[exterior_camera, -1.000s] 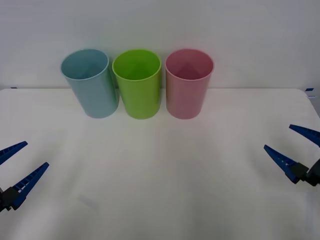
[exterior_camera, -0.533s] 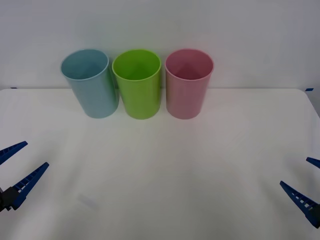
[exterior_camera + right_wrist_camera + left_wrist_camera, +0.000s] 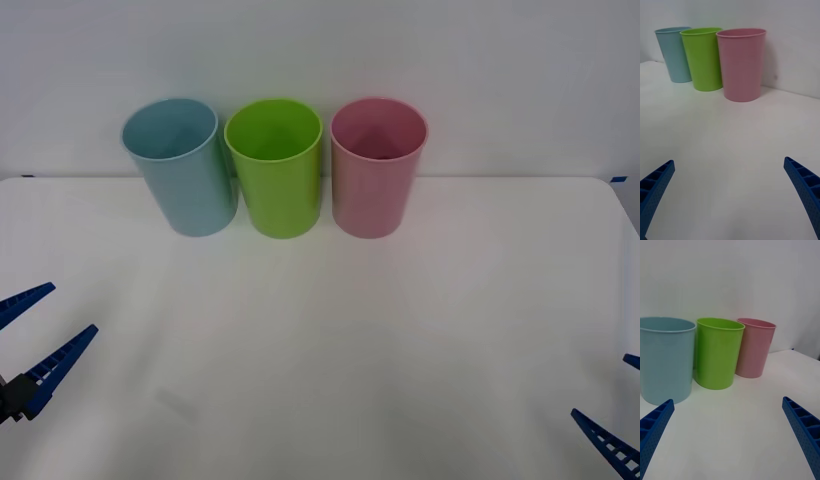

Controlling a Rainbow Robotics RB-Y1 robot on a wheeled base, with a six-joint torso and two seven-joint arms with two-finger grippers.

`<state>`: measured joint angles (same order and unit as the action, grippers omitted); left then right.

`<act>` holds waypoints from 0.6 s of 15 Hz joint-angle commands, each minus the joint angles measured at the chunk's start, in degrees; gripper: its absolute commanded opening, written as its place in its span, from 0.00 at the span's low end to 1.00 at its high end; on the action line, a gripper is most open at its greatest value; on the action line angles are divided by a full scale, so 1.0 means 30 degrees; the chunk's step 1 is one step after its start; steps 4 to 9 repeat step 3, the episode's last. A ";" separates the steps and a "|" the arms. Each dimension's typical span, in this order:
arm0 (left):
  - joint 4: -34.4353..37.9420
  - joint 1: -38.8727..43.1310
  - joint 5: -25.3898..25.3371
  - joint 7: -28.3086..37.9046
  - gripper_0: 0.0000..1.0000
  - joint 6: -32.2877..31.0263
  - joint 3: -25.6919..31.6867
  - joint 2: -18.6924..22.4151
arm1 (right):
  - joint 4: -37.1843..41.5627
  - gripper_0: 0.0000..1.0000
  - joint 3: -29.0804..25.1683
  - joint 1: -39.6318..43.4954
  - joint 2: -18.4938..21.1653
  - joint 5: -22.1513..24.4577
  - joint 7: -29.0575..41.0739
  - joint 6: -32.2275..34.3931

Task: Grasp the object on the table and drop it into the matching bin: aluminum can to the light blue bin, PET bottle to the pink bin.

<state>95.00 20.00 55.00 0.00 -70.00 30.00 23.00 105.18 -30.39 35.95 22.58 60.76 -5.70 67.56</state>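
The pink bin [image 3: 378,170] stands at the back of the white table [image 3: 330,330], at the right end of a row of cups. The light blue bin [image 3: 182,170] is at the left end of that row. The object, PET bottle or aluminum can, is out of view. My left gripper [image 3: 40,330] hovers open over the near left of the table, holding nothing. My right gripper [image 3: 601,385] is open and empty at the near right corner. The right wrist view looks past the right gripper [image 3: 728,161] to the pink bin [image 3: 741,63]. The left wrist view looks past the left gripper [image 3: 727,400] to the light blue bin [image 3: 664,360].
A lime green cup [image 3: 275,170] stands between the two bins, nearly touching both. A plain white wall rises right behind the row. The table's right edge [image 3: 625,205] runs close by the right gripper.
The right gripper has drawn back toward the near right corner, staying open. The left gripper and the cups have not moved.
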 commanded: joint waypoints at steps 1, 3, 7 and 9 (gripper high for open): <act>0.0001 0.0000 0.0000 0.0000 1.00 0.0000 0.0000 0.0000 | 0.0009 1.00 -0.0037 0.0174 0.0001 -0.0097 -0.0151 0.0157; 0.0001 0.0000 0.0000 0.0000 1.00 0.0000 0.0000 0.0000 | 0.0009 1.00 0.0022 0.0174 0.0001 -0.0097 -0.0151 0.0157; 0.0001 0.0000 0.0000 0.0000 1.00 0.0000 0.0000 0.0000 | 0.0009 1.00 0.0022 0.0174 0.0001 -0.0097 -0.0151 0.0157; 0.0001 0.0000 0.0000 0.0000 1.00 0.0000 0.0000 0.0000 | 0.0009 1.00 0.0022 0.0174 0.0001 -0.0097 -0.0151 0.0157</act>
